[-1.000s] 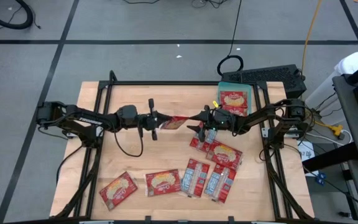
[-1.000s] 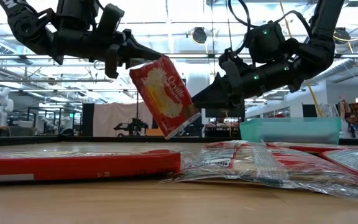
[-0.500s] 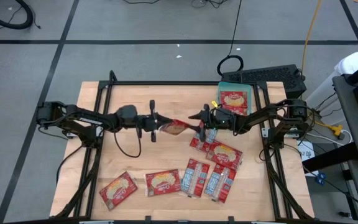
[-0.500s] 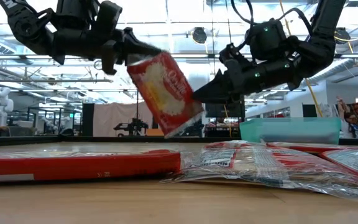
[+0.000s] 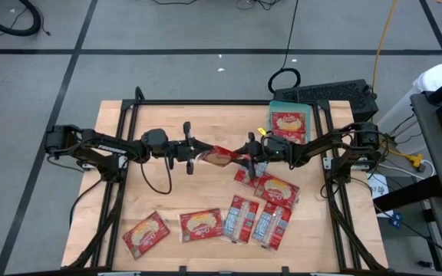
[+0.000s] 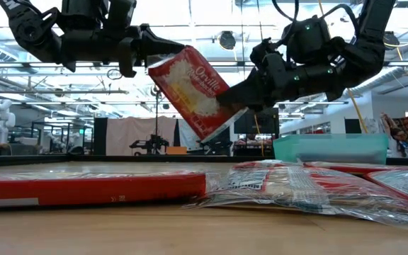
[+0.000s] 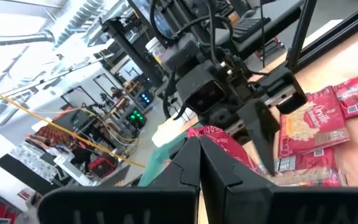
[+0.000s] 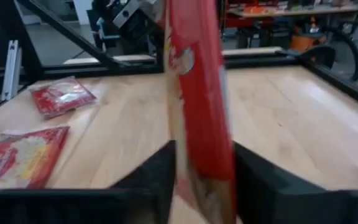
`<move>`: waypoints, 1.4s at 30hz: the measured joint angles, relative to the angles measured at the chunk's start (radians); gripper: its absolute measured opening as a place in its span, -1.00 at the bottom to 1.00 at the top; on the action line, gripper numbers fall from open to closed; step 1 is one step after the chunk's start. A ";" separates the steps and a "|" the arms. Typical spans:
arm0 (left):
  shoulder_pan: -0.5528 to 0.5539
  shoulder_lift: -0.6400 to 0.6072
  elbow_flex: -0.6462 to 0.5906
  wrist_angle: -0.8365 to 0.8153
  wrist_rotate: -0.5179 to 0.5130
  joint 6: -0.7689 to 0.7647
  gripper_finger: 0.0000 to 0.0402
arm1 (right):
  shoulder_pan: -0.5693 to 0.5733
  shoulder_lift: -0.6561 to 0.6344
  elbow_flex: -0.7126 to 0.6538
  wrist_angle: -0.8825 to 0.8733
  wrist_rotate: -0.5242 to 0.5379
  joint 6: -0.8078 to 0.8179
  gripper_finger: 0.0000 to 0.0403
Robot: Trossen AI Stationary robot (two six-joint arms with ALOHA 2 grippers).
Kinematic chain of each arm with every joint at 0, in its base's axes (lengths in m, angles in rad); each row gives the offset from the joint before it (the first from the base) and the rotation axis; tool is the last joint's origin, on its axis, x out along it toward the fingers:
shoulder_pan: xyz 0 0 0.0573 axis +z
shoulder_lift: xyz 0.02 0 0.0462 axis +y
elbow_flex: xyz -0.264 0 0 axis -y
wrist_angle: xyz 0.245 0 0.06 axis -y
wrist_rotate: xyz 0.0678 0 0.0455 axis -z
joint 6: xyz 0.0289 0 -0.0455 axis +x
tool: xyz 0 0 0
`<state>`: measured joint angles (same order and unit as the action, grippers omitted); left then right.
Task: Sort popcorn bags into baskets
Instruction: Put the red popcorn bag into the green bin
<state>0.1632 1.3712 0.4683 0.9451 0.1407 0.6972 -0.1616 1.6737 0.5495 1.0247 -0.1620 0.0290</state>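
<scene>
High view: both arms meet above the middle of the table [image 5: 167,123], with one popcorn bag [image 5: 219,157] held in the air between them. The left hand [image 5: 194,152] is clamped shut on the bag's near end; in the low view this same bag [image 6: 193,92] hangs tilted, its upper corner pinched by the left hand [image 6: 151,48], well clear of the wood. The right hand [image 5: 245,153] sits at the bag's opposite end, and the right wrist view shows the red packet [image 8: 194,112] edge-on between its two dark fingers [image 8: 157,171], which press against it on both sides. Just in front of the right hand, toward the table's front edge, lies a cluster of packets [image 5: 271,188] flat on the table, some overlapping. Further out behind that hand stands the teal basket [image 5: 272,115], with bagged popcorn [image 5: 288,123] inside. Below both hands, along the table's front edge, four more bags [image 5: 206,224] lie in a loose row.
</scene>
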 joint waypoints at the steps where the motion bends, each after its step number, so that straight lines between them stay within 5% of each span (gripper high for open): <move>1: 0.000 0.000 0.000 0.000 -0.003 -0.002 -1.00 | 0.000 0.000 0.000 0.003 0.000 -0.005 -0.59; 5: 0.000 0.000 0.000 -0.005 -0.065 -0.062 -0.95 | -0.003 0.000 0.000 -0.005 0.001 0.003 -0.93; 11: 0.023 0.000 0.000 -0.046 -0.116 -0.275 -0.72 | -0.029 -0.044 0.000 -0.111 0.003 0.011 -0.82; 17: 0.097 0.000 0.000 -0.163 -0.124 -0.538 -0.49 | -0.059 -0.211 0.000 -0.414 0.037 0.011 -0.95; 23: 0.156 0.002 0.000 -0.317 -0.021 -0.702 -0.33 | -0.061 -0.362 0.000 -0.597 0.131 0.012 -0.90; 30: 0.135 0.004 0.000 -0.345 0.034 -0.745 0.03 | -0.061 -0.422 0.000 -0.672 0.140 0.009 -0.95; 37: 0.132 0.004 0.000 -0.130 0.019 -0.744 0.42 | -0.060 -0.421 0.000 -0.701 0.140 0.012 -0.93; 42: 0.141 0.025 0.020 -0.058 0.028 -0.727 0.52 | -0.060 -0.421 0.000 -0.699 0.136 0.011 -0.93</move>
<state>0.3038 1.3965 0.4887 0.8869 0.1691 -0.0294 -0.2214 1.2530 0.5495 0.3261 -0.0255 0.0402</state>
